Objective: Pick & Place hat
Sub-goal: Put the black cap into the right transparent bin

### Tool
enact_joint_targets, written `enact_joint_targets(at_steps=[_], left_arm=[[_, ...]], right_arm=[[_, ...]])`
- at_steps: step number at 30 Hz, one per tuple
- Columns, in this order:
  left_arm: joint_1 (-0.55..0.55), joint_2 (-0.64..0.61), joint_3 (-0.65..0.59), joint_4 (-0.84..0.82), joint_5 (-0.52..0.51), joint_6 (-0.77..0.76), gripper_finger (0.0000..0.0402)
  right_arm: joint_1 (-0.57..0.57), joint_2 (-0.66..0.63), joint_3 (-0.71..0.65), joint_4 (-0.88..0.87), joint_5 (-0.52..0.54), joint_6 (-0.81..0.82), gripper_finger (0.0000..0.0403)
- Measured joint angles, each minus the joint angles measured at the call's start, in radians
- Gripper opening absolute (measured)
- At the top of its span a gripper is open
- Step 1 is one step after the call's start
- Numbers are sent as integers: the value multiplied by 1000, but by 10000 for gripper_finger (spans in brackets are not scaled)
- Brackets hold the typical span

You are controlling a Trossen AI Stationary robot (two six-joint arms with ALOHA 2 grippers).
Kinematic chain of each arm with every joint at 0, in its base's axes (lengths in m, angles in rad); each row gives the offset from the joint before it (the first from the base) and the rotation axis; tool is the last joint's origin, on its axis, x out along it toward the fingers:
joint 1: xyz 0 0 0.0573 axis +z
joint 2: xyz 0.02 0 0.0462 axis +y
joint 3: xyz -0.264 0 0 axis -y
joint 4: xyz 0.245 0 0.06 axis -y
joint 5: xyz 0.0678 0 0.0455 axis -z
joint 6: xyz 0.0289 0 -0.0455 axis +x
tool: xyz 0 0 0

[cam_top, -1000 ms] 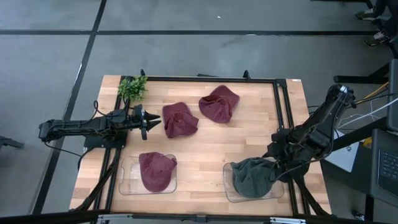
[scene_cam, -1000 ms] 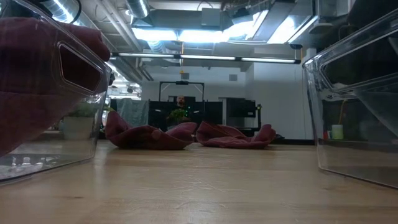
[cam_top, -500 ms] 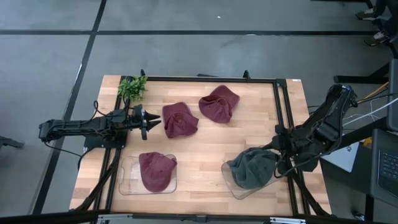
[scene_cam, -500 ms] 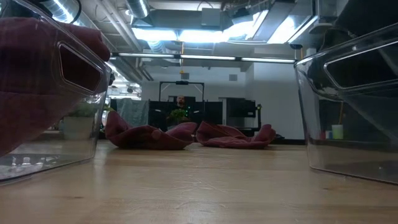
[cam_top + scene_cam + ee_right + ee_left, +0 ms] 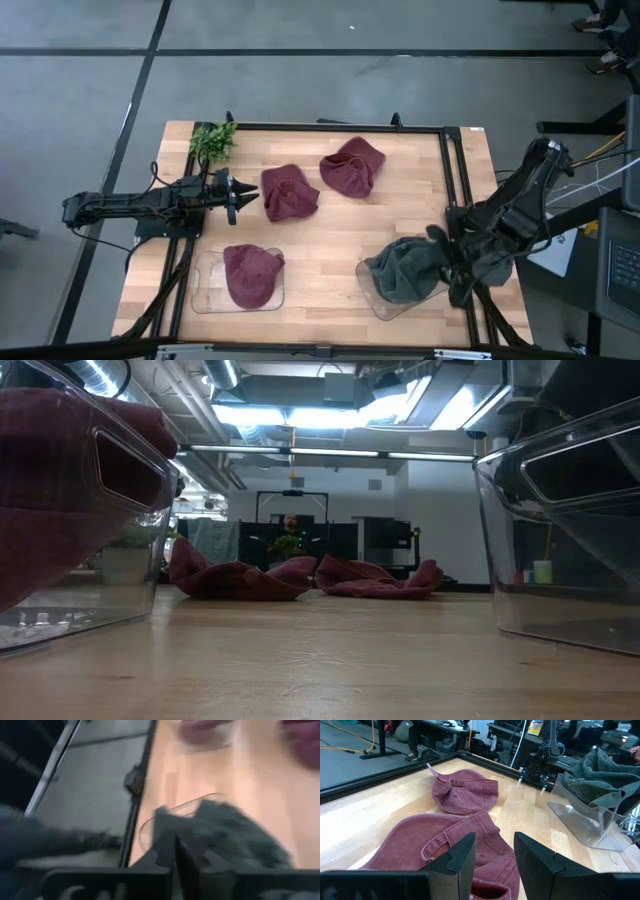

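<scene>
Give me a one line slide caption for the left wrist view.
Left gripper open over a maroon hat, second maroon hat beyond, grey hat in a tilted clear bin.

Bright ceiling lights glare; right wrist view motion-blurred

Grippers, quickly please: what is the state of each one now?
Left gripper: open, holding nothing, at a red hat.
Right gripper: shut, empty, beside the grey hat.

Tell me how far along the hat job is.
Done: a maroon hat sits in the left bin, a grey hat in the skewed right bin. In hand: nothing; right claw shut, empty. Left: two maroon hats, nearest the open left claw.
</scene>
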Motion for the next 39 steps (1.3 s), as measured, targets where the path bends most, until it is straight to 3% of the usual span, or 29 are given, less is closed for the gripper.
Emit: enact_joint_targets(at_steps=[6, 17, 28, 34, 39], left_arm=[[0, 0, 0, 0, 0, 0, 130], [0, 0, 0, 0, 0, 0, 130], [0, 0, 0, 0, 0, 0, 130], [0, 0, 0, 0, 0, 0, 130], [0, 0, 0, 0, 0, 0, 130]], right_arm=[[-18, 80, 0, 10, -74, -27, 9], [-130, 169, -1, -68, -75, -54, 3], [-212, 175, -109, -62, -19, 3, 8], [-212, 170, -99, -70, -27, 8, 8], [-212, 135, -4, -104, -16, 25, 4]])
